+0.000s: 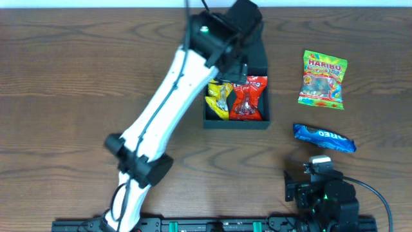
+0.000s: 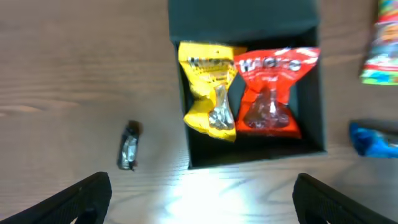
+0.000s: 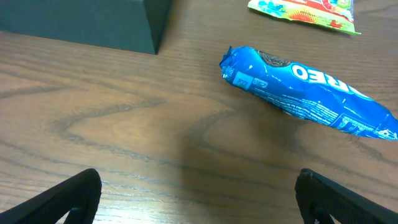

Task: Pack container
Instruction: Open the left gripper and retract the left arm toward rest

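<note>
The dark teal-black container (image 1: 265, 77) stands open at the table's middle back, its flap lid folded away at the far side. A yellow packet (image 1: 219, 98) and a red packet (image 1: 247, 98) lie side by side inside it; both also show in the left wrist view, the yellow packet (image 2: 210, 87) left of the red packet (image 2: 271, 87), inside the container (image 2: 242, 18). My left gripper (image 2: 202, 180) is open and empty, held above the container (image 1: 237, 66). My right gripper (image 3: 199, 177) is open and empty, low near the front right edge (image 1: 315, 169).
A blue Oreo packet (image 1: 324, 137) (image 3: 311, 90) lies right of the container, just beyond my right gripper. A Haribo bag (image 1: 323, 79) (image 3: 305, 9) lies further back right. A small dark wrapped sweet (image 2: 129, 146) lies on the table left of the container.
</note>
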Robot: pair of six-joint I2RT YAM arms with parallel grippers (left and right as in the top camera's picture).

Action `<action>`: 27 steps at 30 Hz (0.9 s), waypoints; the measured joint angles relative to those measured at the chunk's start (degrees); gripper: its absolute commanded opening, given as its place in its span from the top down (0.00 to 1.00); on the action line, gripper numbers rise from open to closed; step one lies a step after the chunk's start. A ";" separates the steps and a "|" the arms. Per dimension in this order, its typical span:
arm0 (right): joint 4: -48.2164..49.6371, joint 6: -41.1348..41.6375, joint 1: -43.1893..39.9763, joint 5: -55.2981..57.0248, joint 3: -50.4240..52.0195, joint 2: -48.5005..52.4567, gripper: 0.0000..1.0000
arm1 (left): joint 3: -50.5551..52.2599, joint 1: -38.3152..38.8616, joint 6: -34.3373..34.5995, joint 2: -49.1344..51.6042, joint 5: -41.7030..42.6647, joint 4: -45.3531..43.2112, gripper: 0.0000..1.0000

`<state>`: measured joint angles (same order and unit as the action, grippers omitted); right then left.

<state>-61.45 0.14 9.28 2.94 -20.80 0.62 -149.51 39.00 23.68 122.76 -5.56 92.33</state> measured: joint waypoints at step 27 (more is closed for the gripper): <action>0.02 0.00 0.00 0.00 0.02 0.00 0.01 | 84.11 0.09 -1.90 -72.89 -9.33 -24.00 0.05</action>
<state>-61.43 0.14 9.28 2.94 -20.78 0.62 -65.41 39.09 21.78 49.87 -14.90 68.34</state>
